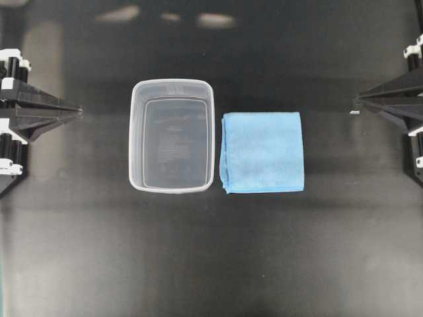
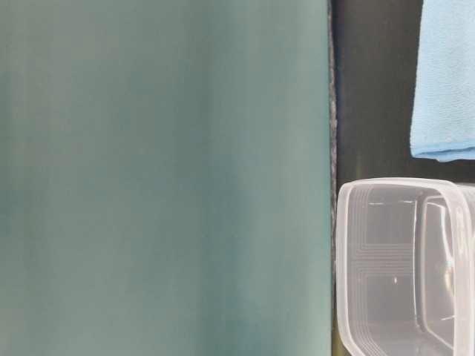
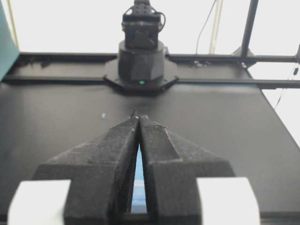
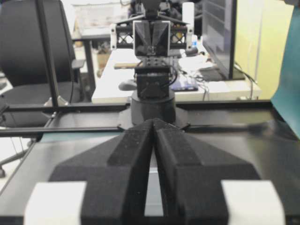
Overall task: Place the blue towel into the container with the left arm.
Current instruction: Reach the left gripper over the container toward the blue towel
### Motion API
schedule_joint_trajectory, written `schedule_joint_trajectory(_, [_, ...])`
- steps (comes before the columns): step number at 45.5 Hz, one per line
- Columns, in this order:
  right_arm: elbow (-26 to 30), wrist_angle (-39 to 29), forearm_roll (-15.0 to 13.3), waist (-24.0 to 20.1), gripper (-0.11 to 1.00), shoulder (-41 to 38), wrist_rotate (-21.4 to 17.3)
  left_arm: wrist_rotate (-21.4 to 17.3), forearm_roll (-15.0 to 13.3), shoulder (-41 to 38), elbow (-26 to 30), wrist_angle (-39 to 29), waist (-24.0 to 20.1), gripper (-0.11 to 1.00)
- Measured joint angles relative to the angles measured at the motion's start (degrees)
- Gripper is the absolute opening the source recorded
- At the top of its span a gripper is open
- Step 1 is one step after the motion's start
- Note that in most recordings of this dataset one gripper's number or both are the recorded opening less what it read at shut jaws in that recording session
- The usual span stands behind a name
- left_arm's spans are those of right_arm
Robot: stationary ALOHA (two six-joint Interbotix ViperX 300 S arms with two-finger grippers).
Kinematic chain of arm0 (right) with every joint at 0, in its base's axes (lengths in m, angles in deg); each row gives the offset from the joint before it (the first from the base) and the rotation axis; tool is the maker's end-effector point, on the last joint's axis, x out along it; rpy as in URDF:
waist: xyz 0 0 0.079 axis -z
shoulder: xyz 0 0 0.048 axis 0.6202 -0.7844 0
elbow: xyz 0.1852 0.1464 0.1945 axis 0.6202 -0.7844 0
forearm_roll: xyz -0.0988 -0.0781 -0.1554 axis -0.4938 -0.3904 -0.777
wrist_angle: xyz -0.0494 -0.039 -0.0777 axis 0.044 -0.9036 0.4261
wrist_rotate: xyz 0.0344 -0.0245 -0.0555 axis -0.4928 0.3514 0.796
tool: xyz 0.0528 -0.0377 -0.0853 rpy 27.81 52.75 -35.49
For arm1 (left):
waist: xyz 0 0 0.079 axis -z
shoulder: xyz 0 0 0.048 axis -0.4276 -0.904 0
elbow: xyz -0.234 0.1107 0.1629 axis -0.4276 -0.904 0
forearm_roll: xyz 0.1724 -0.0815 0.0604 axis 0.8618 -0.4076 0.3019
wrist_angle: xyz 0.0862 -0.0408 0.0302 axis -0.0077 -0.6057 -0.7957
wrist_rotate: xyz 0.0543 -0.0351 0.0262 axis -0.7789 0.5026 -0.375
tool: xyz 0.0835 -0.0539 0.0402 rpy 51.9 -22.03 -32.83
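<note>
The blue towel [image 1: 262,152] lies folded flat on the black table, right beside the container [image 1: 173,83], a clear empty tub at the middle. Both also show in the table-level view: the towel [image 2: 445,81] and the container [image 2: 404,259]. My left gripper [image 1: 78,112] is shut and empty at the left edge, well clear of the tub. My right gripper [image 1: 357,101] is shut and empty at the right edge, a short way from the towel. In the left wrist view the gripper [image 3: 139,117] has its jaws together, with a sliver of towel [image 3: 139,173] visible through the gap. The right wrist view shows its gripper [image 4: 153,123] shut too.
A teal panel [image 2: 163,178] fills most of the table-level view. The opposite arm's base [image 3: 140,61] stands at the table's far end in the left wrist view, and the other base [image 4: 152,93] in the right wrist view. A desk and chair stand beyond the table.
</note>
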Motion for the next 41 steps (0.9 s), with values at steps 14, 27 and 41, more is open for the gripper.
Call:
schedule_joint_trajectory(14, [-0.3, -2.9, 0.2, -0.1, 0.00, 0.5, -0.2, -0.1, 2.2, -6.4, 6.9, -10.8, -0.4, 0.00])
schedule_joint_trajectory(27, [-0.5, -7.9, 0.3, 2.6, 0.06, 3.4, -0.3, -1.0, 2.3, -20.1, 21.3, -24.0, -1.3, 0.00])
schedule_joint_trajectory(41, [-2.1, -12.0, 0.3, 3.3, 0.75, 10.0, -3.1, -1.1, 2.3, -37.2, 36.7, -36.5, -1.8, 0.03])
